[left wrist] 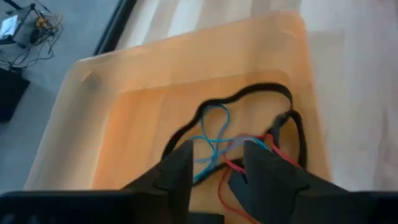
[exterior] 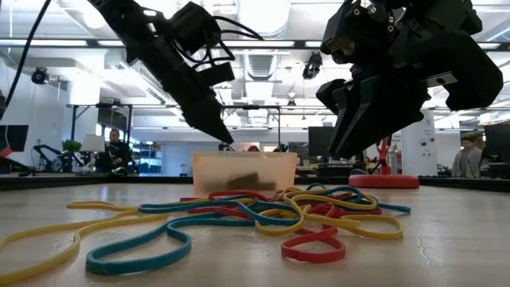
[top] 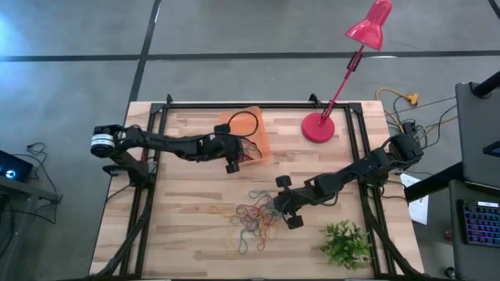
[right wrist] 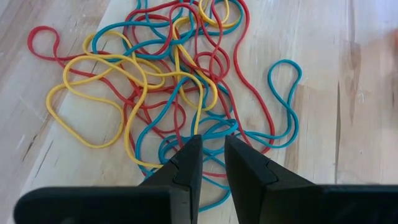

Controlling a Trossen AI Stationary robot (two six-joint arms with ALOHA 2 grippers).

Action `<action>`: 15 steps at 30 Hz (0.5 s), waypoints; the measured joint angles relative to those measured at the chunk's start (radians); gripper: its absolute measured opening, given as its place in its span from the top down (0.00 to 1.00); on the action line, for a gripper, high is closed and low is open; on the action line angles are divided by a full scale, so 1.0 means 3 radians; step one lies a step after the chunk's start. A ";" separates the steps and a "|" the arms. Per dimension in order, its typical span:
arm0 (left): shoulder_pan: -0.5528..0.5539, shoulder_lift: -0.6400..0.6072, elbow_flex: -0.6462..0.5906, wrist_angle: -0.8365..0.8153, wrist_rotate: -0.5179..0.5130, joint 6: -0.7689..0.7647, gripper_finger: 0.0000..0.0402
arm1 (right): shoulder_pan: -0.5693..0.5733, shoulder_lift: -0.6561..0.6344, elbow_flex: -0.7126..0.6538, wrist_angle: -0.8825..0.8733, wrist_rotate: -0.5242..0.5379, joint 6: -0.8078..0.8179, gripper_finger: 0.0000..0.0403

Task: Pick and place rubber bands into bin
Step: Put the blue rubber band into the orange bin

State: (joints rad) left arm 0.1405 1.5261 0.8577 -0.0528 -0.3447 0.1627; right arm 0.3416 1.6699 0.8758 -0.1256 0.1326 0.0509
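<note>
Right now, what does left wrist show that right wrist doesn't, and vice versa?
Left wrist only: the translucent orange plastic bin holding blue and red rubber bands and a black cable or strap, seen between the left gripper with open jaws.

Right wrist only: the loose tangle of red, yellow and blue rubber bands on the wooden table, below the right gripper with jaws slightly apart and empty.

Both: dark jaws over rubber bands.

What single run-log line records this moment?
left gripper: open over bin | right gripper: narrowly open above rubber bands | bands in bin: some
</note>
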 joint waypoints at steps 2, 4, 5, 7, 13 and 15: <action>-0.0073 -0.0070 0.0000 -0.0091 0.0001 -0.0015 0.64 | 0.0000 0.0000 -0.0009 0.0043 0.0000 0.0005 0.86; -0.0166 -0.0163 0.0001 -0.0229 0.0002 -0.0119 0.62 | 0.0001 0.0000 -0.0024 0.0115 0.0001 0.0006 0.86; -0.0223 -0.0220 0.0001 -0.0315 0.0003 -0.0182 0.61 | -0.0002 0.0000 -0.0034 0.0141 0.0006 0.0006 0.86; -0.0362 -0.0342 0.0000 -0.0502 -0.0003 -0.0303 0.60 | -0.0012 0.0000 -0.0048 0.0182 0.0075 0.0002 0.86; -0.0893 -0.0678 -0.0092 -0.0689 -0.0072 -0.0648 0.60 | -0.0135 0.0000 -0.0054 0.0230 0.0429 -0.0011 0.86; -0.1062 -0.0783 -0.0187 -0.0655 -0.0209 -0.0715 0.60 | -0.0216 0.0000 -0.0054 0.0308 0.0426 0.0023 0.86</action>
State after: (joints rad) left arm -0.1780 1.2912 0.8018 -0.2493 -0.4073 -0.0517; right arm 0.2768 1.6699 0.8597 -0.0333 0.2603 0.0578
